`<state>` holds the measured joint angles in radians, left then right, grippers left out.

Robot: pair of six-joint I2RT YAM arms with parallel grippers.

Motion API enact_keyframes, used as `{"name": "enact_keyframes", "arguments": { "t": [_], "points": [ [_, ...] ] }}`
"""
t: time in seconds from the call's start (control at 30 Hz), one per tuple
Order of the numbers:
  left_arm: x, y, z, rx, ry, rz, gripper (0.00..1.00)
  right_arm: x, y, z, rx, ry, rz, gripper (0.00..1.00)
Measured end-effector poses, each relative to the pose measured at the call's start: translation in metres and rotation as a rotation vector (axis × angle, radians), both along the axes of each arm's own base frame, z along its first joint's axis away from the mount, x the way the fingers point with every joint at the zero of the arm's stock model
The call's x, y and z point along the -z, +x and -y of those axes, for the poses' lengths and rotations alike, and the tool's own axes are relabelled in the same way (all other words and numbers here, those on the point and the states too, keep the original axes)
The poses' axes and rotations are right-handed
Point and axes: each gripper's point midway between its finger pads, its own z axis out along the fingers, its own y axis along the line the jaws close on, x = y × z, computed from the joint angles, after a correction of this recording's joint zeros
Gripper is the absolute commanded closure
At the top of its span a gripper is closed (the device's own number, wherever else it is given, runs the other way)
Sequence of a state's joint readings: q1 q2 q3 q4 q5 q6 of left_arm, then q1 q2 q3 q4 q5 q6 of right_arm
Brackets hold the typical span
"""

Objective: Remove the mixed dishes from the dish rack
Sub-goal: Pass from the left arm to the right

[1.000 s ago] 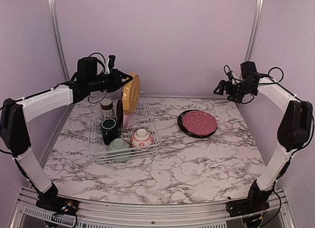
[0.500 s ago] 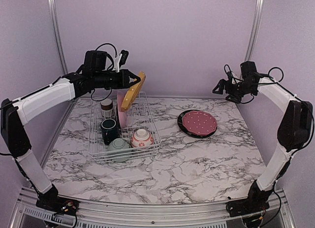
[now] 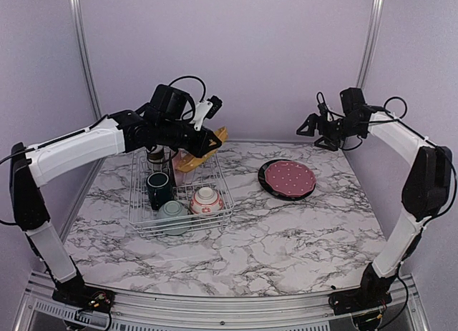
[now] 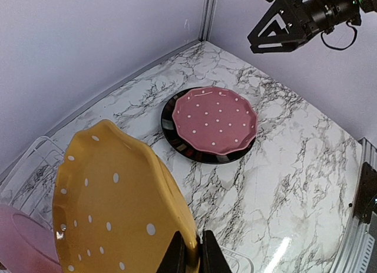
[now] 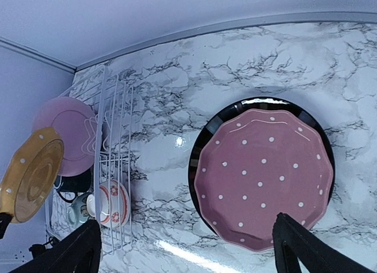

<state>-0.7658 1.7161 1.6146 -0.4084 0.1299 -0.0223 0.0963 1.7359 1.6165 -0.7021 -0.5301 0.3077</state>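
From above, the left gripper (image 3: 212,139) is clamped on the yellow plate (image 3: 195,159), up in the air over the back of the rack (image 3: 143,218). The right gripper (image 3: 315,126) hangs wide open and holds nothing.

In the left wrist view, the fingers (image 4: 177,255) pinch only the plate's thin rim. The plate is tilted, so it could slip out and break on the table (image 4: 294,167).

In the right wrist view, the dotted plate (image 5: 265,173) lies on a black plate (image 5: 232,112). Setting the yellow one down hard there could chip all three.
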Motion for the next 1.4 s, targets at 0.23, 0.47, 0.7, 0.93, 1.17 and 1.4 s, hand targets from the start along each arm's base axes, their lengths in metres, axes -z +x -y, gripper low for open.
{"name": "enact_keyframes", "arguments": {
  "t": [0.23,0.47,0.7,0.93,1.17,1.4],
  "points": [
    [0.024,-0.014,0.011,0.030,0.155,0.079,1.00,-0.004,-0.013,-0.046,-0.095,0.060,-0.019,0.02],
    [0.057,-0.035,0.027,0.092,0.303,0.137,1.00,0.004,-0.019,-0.087,-0.169,0.112,-0.066,0.02],
    [0.096,-0.049,0.032,0.141,0.444,0.167,1.00,0.007,-0.022,-0.120,-0.225,0.145,-0.096,0.07],
    [0.106,-0.057,0.033,0.160,0.519,0.214,1.00,0.014,-0.029,-0.168,-0.323,0.150,-0.115,0.13],
    [0.109,-0.063,0.035,0.182,0.551,0.240,1.00,0.040,-0.045,-0.205,-0.412,0.110,-0.176,0.27],
    [0.115,-0.063,0.037,0.193,0.578,0.251,1.00,0.066,-0.054,-0.217,-0.445,0.062,-0.233,0.45]
  ]
}}
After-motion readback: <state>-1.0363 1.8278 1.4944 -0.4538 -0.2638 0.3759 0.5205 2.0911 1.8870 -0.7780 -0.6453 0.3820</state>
